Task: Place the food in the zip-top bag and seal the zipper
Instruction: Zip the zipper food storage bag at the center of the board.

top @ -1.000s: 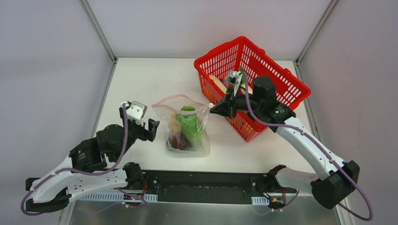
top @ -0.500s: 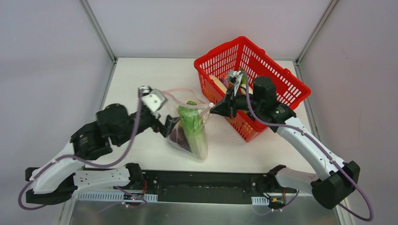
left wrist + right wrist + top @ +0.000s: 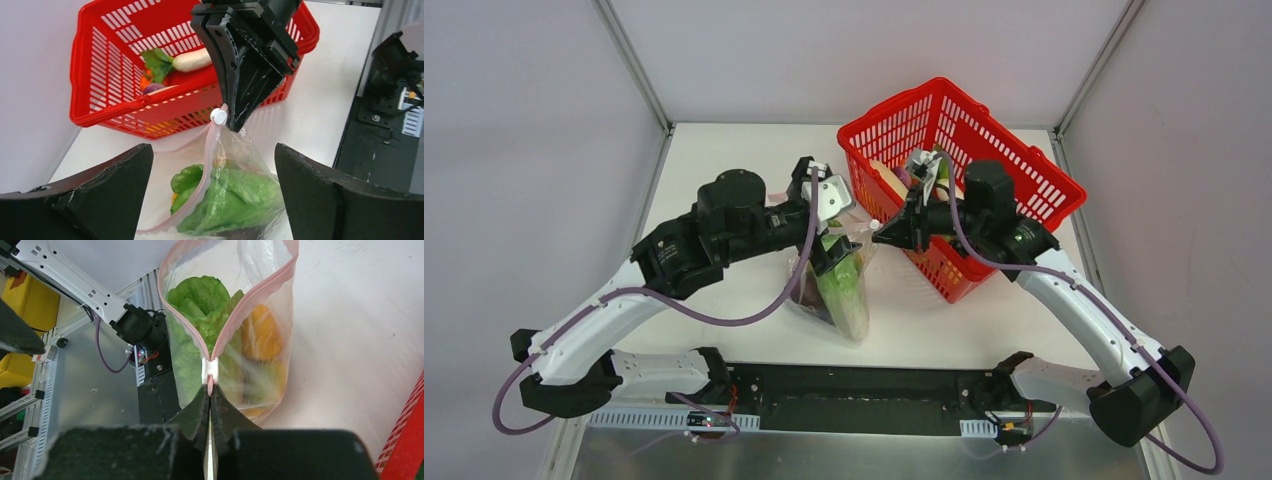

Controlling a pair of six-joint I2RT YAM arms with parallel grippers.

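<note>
The zip-top bag (image 3: 829, 300) sits on the table (image 3: 724, 165) right next to the red basket (image 3: 954, 270), mouth gaping with green and orange food (image 3: 200, 300) inside, my right gripper (image 3: 210, 390) pinching the zipper (image 3: 225, 335) end, my left gripper (image 3: 212, 165) spread wide around it.

A robot lab booth: plain white walls (image 3: 854, 50), aluminium corner posts (image 3: 632, 62), white table (image 3: 714, 150).
</note>
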